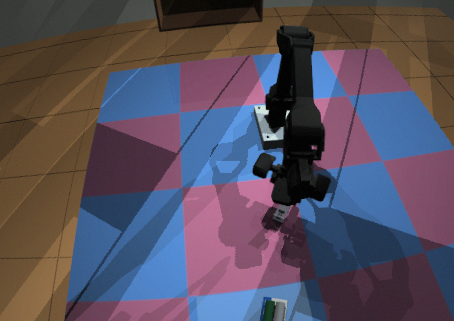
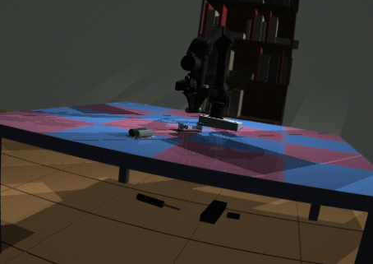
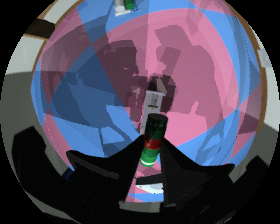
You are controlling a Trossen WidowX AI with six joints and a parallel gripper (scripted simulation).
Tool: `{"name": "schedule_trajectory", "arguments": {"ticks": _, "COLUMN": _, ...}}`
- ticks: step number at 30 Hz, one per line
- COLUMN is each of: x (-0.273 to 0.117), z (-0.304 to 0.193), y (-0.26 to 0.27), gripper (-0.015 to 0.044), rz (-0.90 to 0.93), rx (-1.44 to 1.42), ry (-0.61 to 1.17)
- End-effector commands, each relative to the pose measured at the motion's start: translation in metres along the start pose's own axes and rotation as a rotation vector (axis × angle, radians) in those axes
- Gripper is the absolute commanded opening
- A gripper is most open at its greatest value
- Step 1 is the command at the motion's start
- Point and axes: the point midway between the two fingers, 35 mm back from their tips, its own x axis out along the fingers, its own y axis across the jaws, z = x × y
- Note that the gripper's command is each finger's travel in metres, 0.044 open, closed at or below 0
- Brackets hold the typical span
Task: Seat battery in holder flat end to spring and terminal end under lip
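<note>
On the checkered blue-and-pink table (image 2: 230, 162), a green cylinder (image 2: 140, 132) and a grey one lie side by side on a small white tray (image 1: 275, 309), close to the table's near edge in the top view and toward the left of the table in the exterior view. Further right, near the middle of the table, the battery holder (image 1: 281, 213) sits on a pink square; in the wrist view it shows as a small grey frame (image 3: 158, 98) just beyond the battery's tip. The gripper (image 3: 151, 153) hangs over it, its fingers clamped on the battery (image 3: 153, 138), a dark cylinder with a red band and green end, raised above the holder and pointing toward it. Whether the battery touches the holder cannot be told. The arm's white base plate (image 1: 265, 129) lies behind the gripper, toward the table's far edge. A dark bookshelf (image 2: 255, 43) stands behind the table on the right.
</note>
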Motion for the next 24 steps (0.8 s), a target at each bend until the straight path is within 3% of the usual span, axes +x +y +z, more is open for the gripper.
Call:
{"name": "schedule_trajectory", "arguments": {"ticks": 1, "x": 0.009, "z": 0.0, "y": 0.001, "gripper": 0.0068, "rz": 0.002, "rx": -0.007, "ry": 0.057}}
{"name": "schedule_trajectory", "arguments": {"ticks": 10, "x": 0.032, "z": -0.004, "y": 0.001, "gripper": 0.0068, "rz": -0.003, "rx": -0.003, "ry": 0.208}}
{"name": "schedule_trajectory", "arguments": {"ticks": 24, "x": 0.038, "z": -0.002, "y": 0.002, "gripper": 0.0068, "rz": -0.013, "rx": -0.006, "ry": 0.29}}
